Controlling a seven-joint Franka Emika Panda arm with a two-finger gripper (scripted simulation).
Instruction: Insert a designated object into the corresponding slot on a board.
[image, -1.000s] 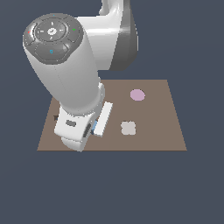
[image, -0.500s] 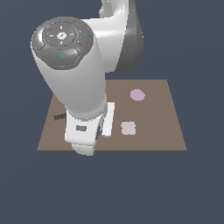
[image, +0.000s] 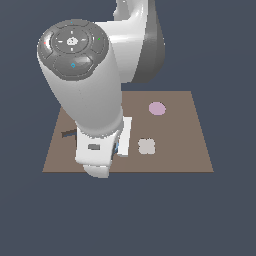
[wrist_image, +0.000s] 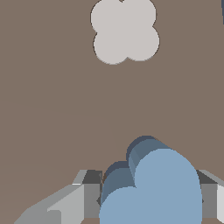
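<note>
— Blue piece: where is it seen?

— Largest first. The brown board is spread flat under the white arm, by which much of the exterior view's left half is hidden. A dark angular cut-out is glimpsed at the arm's edge. The beige clover piece and the pink disc are set flush in the board.

— And the piece itself?

— The light-blue heart-shaped piece is pinched between the grey fingers of the gripper — held wide around it, over bare board near the clover. The heart slot cannot be made out.
</note>
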